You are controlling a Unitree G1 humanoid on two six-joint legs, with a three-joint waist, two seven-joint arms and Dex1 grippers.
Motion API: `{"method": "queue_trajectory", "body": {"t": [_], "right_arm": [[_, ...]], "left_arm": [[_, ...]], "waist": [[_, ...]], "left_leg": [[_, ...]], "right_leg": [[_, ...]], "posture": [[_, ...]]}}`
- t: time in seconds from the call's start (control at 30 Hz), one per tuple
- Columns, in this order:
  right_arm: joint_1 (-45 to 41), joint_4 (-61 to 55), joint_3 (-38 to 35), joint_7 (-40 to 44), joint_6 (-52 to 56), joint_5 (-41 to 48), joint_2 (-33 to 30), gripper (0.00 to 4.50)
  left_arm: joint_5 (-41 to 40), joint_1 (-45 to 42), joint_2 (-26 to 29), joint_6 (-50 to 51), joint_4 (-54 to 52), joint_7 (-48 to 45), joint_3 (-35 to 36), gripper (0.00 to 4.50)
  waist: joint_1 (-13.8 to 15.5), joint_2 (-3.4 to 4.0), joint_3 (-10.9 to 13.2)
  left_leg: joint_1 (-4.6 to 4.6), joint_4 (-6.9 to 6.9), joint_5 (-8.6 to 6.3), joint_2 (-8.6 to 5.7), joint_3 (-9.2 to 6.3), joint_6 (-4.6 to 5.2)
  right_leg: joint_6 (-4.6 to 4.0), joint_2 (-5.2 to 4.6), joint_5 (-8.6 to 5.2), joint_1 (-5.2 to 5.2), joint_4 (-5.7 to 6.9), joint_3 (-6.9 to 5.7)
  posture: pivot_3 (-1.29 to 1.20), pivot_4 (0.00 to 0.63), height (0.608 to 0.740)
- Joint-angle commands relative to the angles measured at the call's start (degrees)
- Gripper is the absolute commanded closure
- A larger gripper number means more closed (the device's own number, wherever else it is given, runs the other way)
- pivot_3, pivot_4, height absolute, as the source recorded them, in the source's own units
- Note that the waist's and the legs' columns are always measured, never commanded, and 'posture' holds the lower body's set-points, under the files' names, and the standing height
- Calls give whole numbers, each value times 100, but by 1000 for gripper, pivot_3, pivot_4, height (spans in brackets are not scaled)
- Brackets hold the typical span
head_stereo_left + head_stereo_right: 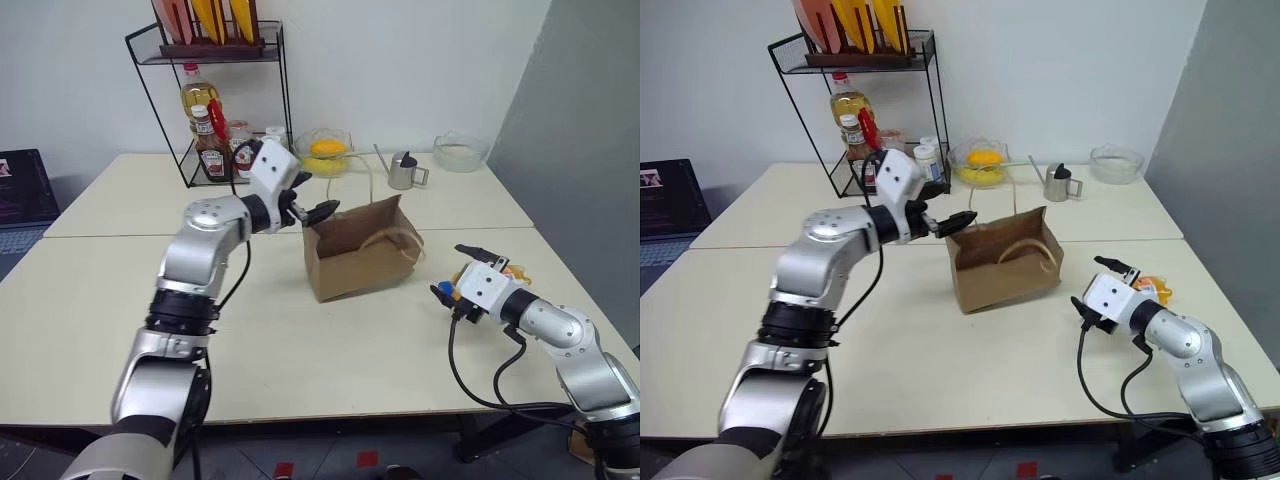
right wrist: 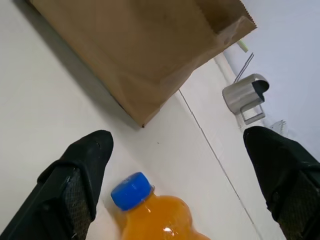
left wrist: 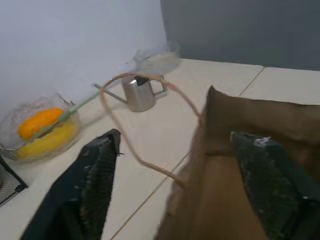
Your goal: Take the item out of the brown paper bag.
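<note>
we judge the task to be at its closing step: the item, a small bottle of orange drink with a blue cap, lies on its side on the cream desk, outside the brown paper bag and well to the right of it. in the right wrist view the bottle rests between the two spread fingers of the right claw, near them but with no finger closing on it. that claw stands wide and carries nothing. in the head views the bottle shows as a patch of blue and orange just beside the right claw's white housing.

the left claw hovers at the top left corner of the bag. its fingers are spread too, and from its wrist view one sits outside the bag's wall and the other over the open mouth, with the bag's cord handle looping between them. it pinches nothing.

the bag stands upright and open on the desk, with a small steel jug and a glass bowl of yellow fruit behind it.

what we think comes next is modest: both arms draw back clear, the left without snagging the handle, the right without nudging the bottle, which could roll on its side.
</note>
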Motion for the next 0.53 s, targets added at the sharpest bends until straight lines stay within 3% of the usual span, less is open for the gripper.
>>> {"method": "queue_trajectory", "body": {"t": [0.03, 0.23, 0.37, 0.53], "right_arm": [[25, -300, -411, -379, 317, 153, 243, 0], [465, -1013, -758, -1042, 1326, 615, 1335, 0], [1052, -1918, -901, -1518, 2198, 1275, 2426, 0], [2137, -2724, -761, -1805, 2355, 1394, 2946, 0]], "left_arm": [[-292, 229, 476, 448, -664, -16, 500, 77], [-201, 2142, 887, 946, -1973, 841, 1362, 77], [63, 3896, 199, 822, -2796, 1937, 1827, 77], [343, 5481, -955, 676, -3800, 2919, 1441, 77]], "waist": [[0, 0, 0], [-8, 5, -5], [45, 1, -5], [176, -6, -11]], "left_leg": [[0, 0, 0, 2, 0, 0], [5, -7, -1, 10, -1, 0], [8, -7, -2, 17, -4, -2], [0, 1, -2, 14, -6, -3]], "right_leg": [[0, 1, 0, 0, 0, 0], [-7, 5, -4, 0, 4, 0], [-12, 4, -6, 0, 9, -1], [-10, -8, -6, 4, 0, -3]], "posture": [[0, 150, 740], [0, 150, 740], [0, 150, 740], [0, 150, 740]]}}
